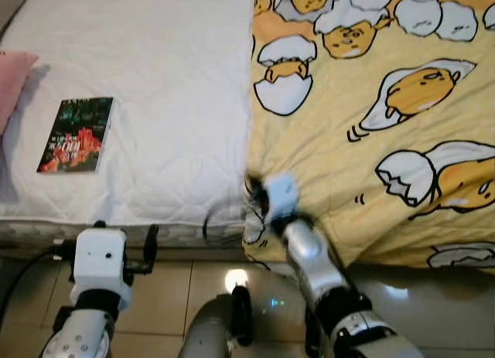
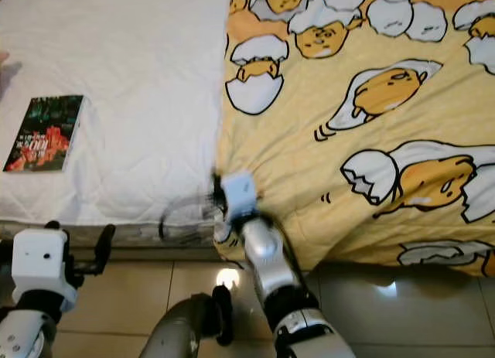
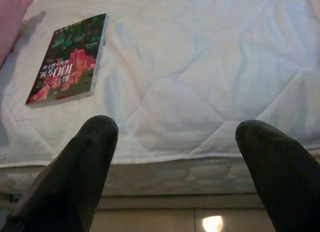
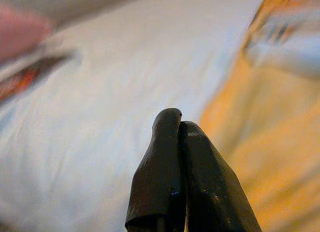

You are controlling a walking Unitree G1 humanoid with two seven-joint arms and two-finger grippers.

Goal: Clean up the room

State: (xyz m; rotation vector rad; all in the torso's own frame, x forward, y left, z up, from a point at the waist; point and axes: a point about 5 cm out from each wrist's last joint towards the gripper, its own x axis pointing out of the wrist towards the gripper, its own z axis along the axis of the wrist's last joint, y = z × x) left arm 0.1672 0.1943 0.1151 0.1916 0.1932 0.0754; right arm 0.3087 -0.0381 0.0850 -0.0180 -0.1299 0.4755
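A yellow blanket (image 1: 371, 141) printed with egg characters covers the right half of the bed and hangs over its front edge. Its left edge runs along the bare white mattress pad (image 1: 170, 87). A dark book (image 1: 76, 134) with a red and green cover lies flat on the pad at the left, also shown as the book (image 3: 67, 61) in the left wrist view. My right gripper (image 4: 180, 123) is shut with nothing visible between its fingers. It hovers, blurred, at the blanket's lower left corner (image 1: 251, 189). My left gripper (image 3: 175, 137) is open and sits low in front of the bed edge, right of the book.
A pink pillow (image 1: 11, 83) pokes in at the bed's far left. The mattress side (image 1: 178, 234) and a beige tiled floor (image 1: 170, 296) with a light reflection lie below the bed's front edge.
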